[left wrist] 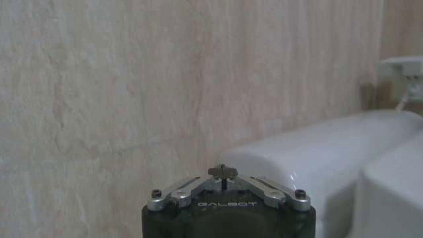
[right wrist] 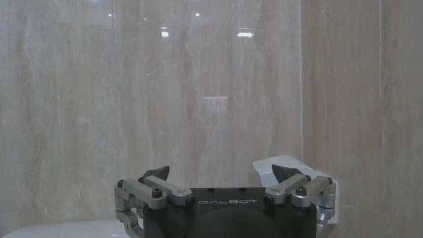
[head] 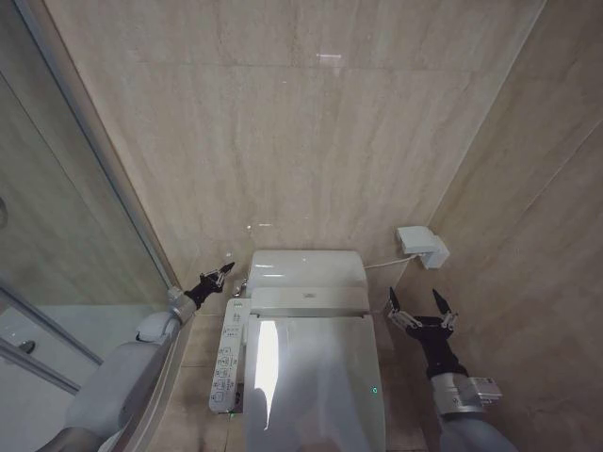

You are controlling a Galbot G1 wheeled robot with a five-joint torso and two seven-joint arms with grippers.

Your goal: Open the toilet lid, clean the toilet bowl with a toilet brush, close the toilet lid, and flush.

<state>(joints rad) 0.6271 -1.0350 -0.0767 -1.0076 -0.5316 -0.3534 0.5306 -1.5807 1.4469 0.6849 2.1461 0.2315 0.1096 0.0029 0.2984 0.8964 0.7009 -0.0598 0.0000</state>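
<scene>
Head view: toilet lid [head: 316, 377] down flat over the toilet bowl [head: 247, 428], closed, glossy white, long axis running straight away from the robot toward the tiled back wall [head: 301, 122] — hinge end far, under the tank [head: 306, 271], free front edge near. Narrow button panel [head: 226, 356] hugging the bowl's left side. No sign of the strap or the brush from here.

Left gripper [head: 220, 275] raised beside the tank's left rear corner, close to the back wall, fingers pinched nearly together, nothing between them; in the left wrist view, left gripper [left wrist: 223, 172] tips meeting at a point, tank curving off to one side. Right gripper [head: 421, 304] hovering off the lid's right edge, level with the hinge end, jaws spread wide, empty — same wide spread in the right wrist view [right wrist: 219, 174], facing bare wall and a white wall box [head: 421, 245].

Probably at the last step: lid closed again. Lid lying below and inward of both grippers; left one nearer the flush lever and already shut, so seemingly the better placed. Flush likely comes next, left gripper going to the lever at the tank's left side.
</scene>
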